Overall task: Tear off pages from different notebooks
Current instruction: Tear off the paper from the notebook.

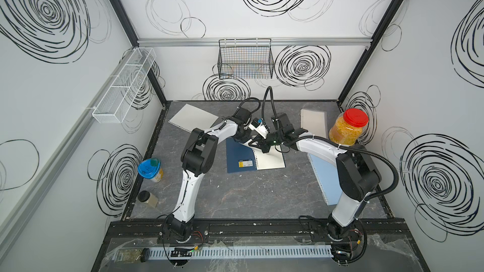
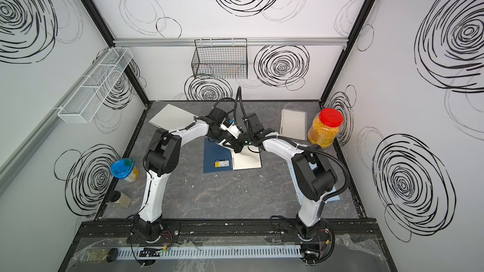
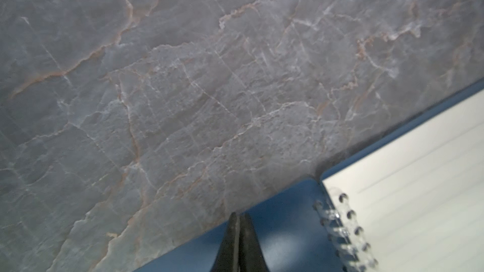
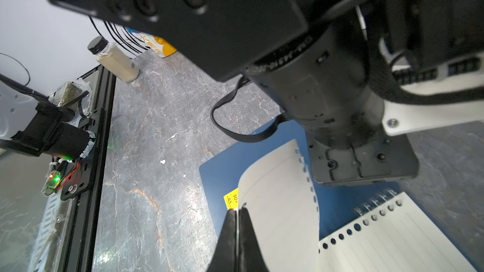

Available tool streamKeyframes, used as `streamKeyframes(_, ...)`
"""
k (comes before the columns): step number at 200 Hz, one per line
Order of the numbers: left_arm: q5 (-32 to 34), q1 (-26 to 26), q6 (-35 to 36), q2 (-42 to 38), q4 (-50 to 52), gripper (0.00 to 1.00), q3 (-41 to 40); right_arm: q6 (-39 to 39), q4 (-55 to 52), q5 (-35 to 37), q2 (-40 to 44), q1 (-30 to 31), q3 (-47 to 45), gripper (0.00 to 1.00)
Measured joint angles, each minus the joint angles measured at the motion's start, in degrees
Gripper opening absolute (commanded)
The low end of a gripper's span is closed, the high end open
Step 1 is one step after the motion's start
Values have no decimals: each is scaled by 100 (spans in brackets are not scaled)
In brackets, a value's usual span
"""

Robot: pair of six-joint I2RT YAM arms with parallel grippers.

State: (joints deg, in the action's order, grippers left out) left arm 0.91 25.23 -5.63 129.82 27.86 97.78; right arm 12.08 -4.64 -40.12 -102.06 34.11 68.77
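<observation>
Navy notebook (image 1: 236, 156) lies open at the centre of the table (image 1: 248, 197), cover folded out toward 9 o'clock and a lined leaf (image 1: 271, 159) exposed toward 3 o'clock. Left gripper (image 3: 239, 215): jaws closed together with nothing between them, tips over the navy cover just beside the wire spiral; contact with the cover cannot be confirmed. Right gripper (image 4: 237, 211): jaws pinched tight on the free corner of a lifted page (image 4: 277, 200), which curls up off the notebook. The page's punched edge stands away from the spiral at its far end; whether the near end is still on the wire cannot be told. A loose page (image 1: 191, 119) lies flat at 11 o'clock. The frosted notebook (image 1: 314, 120) lies closed at 1 o'clock, just beside a red-lidded jar (image 1: 345, 129). The light blue notebook (image 1: 324, 179) lies at 4 o'clock, partly hidden under the right arm.
</observation>
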Motion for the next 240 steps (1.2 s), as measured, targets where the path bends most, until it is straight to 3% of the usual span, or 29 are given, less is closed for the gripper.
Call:
streamKeyframes(62,-356,-129,33,-31,208,16,90,-704,269,841,4,2,-398,0)
streamKeyframes(113,-732,-57,52,-31,525,24,826,-1123,365,1491,4,-44,-400,0)
streamKeyframes(175,-1001,365,181,197,774,26,1499,-986,483,1266,393,-63,-708,0)
streamKeyframes(240,-1154,697,271,612,1095,26,1565,-918,557,1067,516,-66,-949,0)
